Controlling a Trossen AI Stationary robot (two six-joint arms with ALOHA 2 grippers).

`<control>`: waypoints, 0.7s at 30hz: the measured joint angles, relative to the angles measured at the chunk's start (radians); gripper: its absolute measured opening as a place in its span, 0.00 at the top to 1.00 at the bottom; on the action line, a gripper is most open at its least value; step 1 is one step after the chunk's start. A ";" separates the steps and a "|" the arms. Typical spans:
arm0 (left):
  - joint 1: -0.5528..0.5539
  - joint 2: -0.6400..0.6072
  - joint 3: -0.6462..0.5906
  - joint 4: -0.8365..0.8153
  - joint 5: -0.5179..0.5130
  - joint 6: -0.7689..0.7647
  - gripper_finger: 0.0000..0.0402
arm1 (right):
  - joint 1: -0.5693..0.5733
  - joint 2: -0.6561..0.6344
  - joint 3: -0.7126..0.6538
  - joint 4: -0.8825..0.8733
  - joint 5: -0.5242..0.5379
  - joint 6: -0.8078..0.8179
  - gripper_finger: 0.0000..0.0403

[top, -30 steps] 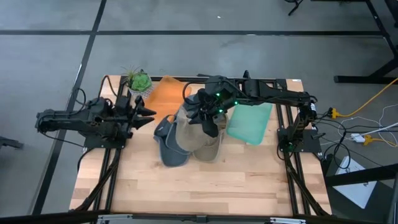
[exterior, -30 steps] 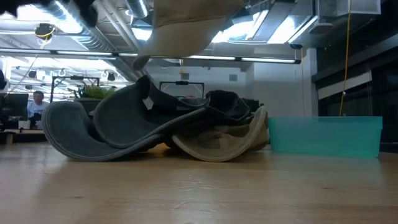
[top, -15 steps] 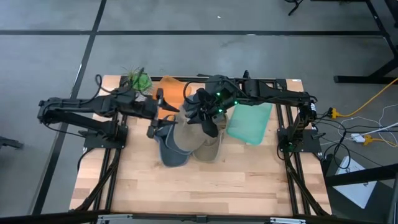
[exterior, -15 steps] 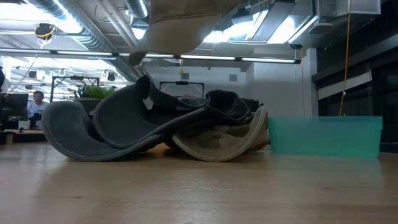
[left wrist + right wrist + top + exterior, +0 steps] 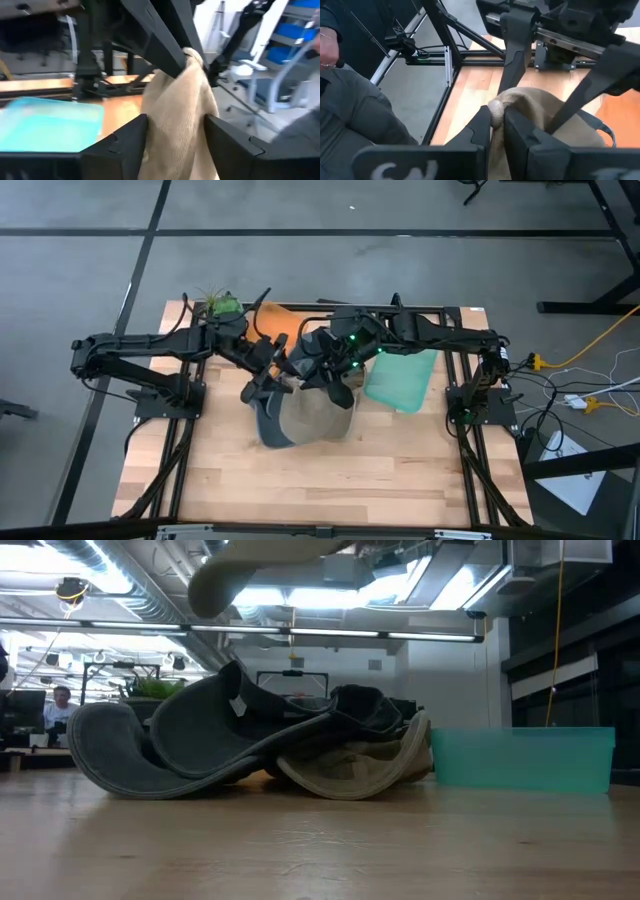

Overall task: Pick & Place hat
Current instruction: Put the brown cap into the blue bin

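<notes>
A tan hat (image 5: 318, 415) hangs in the air from my right gripper (image 5: 499, 126), which is shut on it over the table's middle (image 5: 325, 370). In the low view only its underside (image 5: 255, 554) shows at the top. My left gripper (image 5: 175, 146) is open, reaching in from the table's left (image 5: 272, 375), with one finger on each side of the hanging hat (image 5: 175, 115). A grey hat (image 5: 190, 745) rests on its brim on the table, leaning over another tan hat (image 5: 365, 772) and a dark one (image 5: 365, 708). My right gripper pinches a bunched fold at the top of the tan hat (image 5: 496, 106) between its two fingers, coming from the table's right. The hat is lifted clear and hangs slack below the fingers. My left gripper's fingers (image 5: 125, 147) stand close against the hat's sides; I cannot tell whether they touch it.
A teal bin (image 5: 402, 375) stands right of the hats, also in the low view (image 5: 525, 760). An orange tray (image 5: 272, 323) and a small green plant (image 5: 222, 306) sit at the far left. The near half of the wooden table (image 5: 330, 480) is bare.
My left arm has swung from the table's left edge toward the middle, bringing its open fingers around the hanging tan hat. The tan hat has risen higher in my right gripper's hold. The hats on the table have stayed put.
</notes>
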 joint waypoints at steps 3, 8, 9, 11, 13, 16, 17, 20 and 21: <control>0.006 -0.001 0.000 0.001 0.073 -0.002 0.62 | 0.000 0.000 0.000 -0.001 -0.001 0.000 0.92; 0.028 -0.011 0.000 0.007 0.188 -0.055 0.89 | 0.000 0.000 0.000 -0.002 0.000 0.049 0.86; 0.035 -0.011 0.000 0.004 0.202 -0.073 0.94 | 0.000 0.000 0.000 -0.001 0.000 0.066 0.84; 0.047 -0.012 0.000 0.001 0.228 -0.107 0.97 | 0.000 0.000 0.000 0.004 -0.001 0.106 0.81; 0.056 -0.013 0.000 -0.006 0.252 -0.132 0.98 | 0.000 0.000 0.000 0.006 0.001 0.147 0.78; 0.072 -0.016 0.000 -0.033 0.288 -0.159 0.99 | 0.000 0.000 0.000 0.004 0.001 0.208 0.73; 0.076 -0.017 -0.001 -0.049 0.292 -0.161 0.99 | 0.000 0.000 0.000 0.003 0.001 0.217 0.71; 0.091 -0.016 -0.001 -0.105 0.291 -0.171 0.99 | 0.000 0.000 0.000 -0.007 0.002 0.230 0.64; 0.096 -0.016 -0.001 -0.117 0.291 -0.181 0.99 | 0.000 0.000 0.000 -0.008 0.002 0.236 0.62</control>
